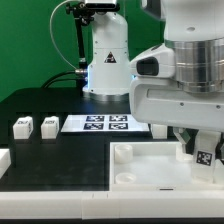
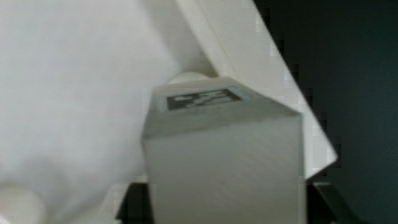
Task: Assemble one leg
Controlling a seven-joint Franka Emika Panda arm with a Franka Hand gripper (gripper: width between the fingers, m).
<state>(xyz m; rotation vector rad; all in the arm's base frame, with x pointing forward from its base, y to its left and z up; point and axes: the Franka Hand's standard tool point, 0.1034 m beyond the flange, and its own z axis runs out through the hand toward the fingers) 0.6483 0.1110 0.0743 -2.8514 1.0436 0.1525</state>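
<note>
My gripper (image 1: pixel 199 143) is shut on a leg (image 1: pixel 204 156), a small white block with a black-and-white tag. It holds the leg upright over the right part of the large white tray-like piece (image 1: pixel 140 168), close to its surface. In the wrist view the held leg (image 2: pixel 222 160) fills the middle, with its tag (image 2: pixel 201 97) on the far end. The gripper (image 2: pixel 226 206) shows only as dark fingers (image 2: pixel 135 205) on either side of the leg. The white tray-like piece (image 2: pixel 71 100) lies behind the leg. Whether the leg touches it is hidden.
Two more legs (image 1: pixel 22 126) (image 1: pixel 50 126) stand on the black table at the exterior view's left. Another white part (image 1: pixel 3 158) shows at the left edge. The marker board (image 1: pixel 107 123) lies in the middle in front of the robot base (image 1: pixel 105 60).
</note>
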